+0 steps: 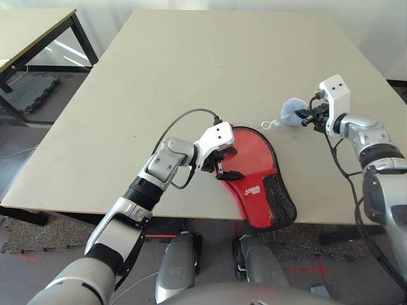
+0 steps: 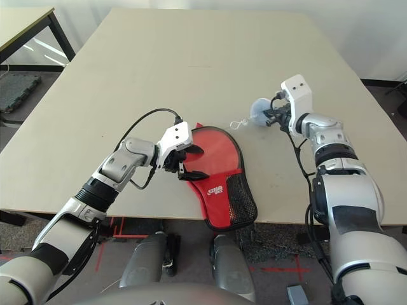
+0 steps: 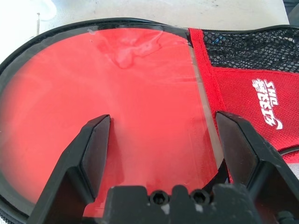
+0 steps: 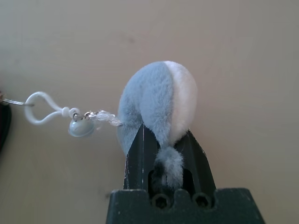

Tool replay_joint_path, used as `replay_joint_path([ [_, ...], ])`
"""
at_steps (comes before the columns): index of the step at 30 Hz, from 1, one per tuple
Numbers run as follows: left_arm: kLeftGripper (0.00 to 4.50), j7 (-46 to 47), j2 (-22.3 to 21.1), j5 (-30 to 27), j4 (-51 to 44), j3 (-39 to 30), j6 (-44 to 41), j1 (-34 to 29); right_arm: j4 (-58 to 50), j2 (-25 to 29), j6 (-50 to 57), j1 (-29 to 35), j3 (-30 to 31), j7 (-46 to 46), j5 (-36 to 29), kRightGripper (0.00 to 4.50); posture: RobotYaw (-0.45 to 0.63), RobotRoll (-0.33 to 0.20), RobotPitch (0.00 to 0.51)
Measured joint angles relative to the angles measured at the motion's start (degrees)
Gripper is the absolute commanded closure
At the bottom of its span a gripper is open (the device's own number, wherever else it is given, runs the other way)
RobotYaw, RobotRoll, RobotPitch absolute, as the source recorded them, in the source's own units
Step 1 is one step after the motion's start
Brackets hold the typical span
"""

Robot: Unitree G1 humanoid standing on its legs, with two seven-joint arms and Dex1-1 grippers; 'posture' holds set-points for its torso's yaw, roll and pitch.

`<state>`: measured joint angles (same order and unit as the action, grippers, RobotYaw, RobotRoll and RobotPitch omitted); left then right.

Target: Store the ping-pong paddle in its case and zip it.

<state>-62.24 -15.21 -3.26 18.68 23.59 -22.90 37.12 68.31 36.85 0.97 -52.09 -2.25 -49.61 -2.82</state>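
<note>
The red case (image 1: 262, 190), with black edging, a mesh pocket and a white logo, lies at the table's front edge. Its lower end hangs over that edge. Inside the black edging shows the glossy round red face of the ping-pong paddle (image 3: 117, 93); the handle is hidden. My left gripper (image 1: 225, 166) is open at the case's left side, its fingers (image 3: 96, 149) spread wide just above the red face. To the right, my right gripper (image 1: 308, 116) is shut on a small grey-white plush charm (image 4: 159, 98). A white clip and short chain (image 4: 42, 108) run from the charm toward the case.
The beige table (image 1: 191, 70) stretches far behind and to the left of the case. A second table (image 1: 32, 28) stands at the back left, with a dark floor mat (image 1: 28, 89) below it. The table's right edge runs just beyond my right gripper.
</note>
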Motion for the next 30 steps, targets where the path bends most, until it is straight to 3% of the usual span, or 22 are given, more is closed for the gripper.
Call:
replay_joint_path([
  [7, 0.0, -0.46, 1.04, 0.0, 2.43, 0.05, 1.4, 0.91, -12.14, 5.13, 7.69, 8.4, -0.75, -11.03, -2.77, 4.49, 0.01, 0.0, 0.124],
  [23, 0.0, -0.99, 1.78, 0.17, 5.67, 0.12, 3.32, 2.23, -48.46, 16.26, 34.01, 32.9, -2.84, -23.48, -15.13, 4.49, -0.01, 0.0, 0.125],
  [30, 0.0, -0.81, 2.43, 0.43, 6.95, 0.01, 3.96, 2.63, -58.3, 19.01, 41.82, 39.68, -2.0, -28.89, -20.54, 4.49, -0.01, 0.0, 0.123],
])
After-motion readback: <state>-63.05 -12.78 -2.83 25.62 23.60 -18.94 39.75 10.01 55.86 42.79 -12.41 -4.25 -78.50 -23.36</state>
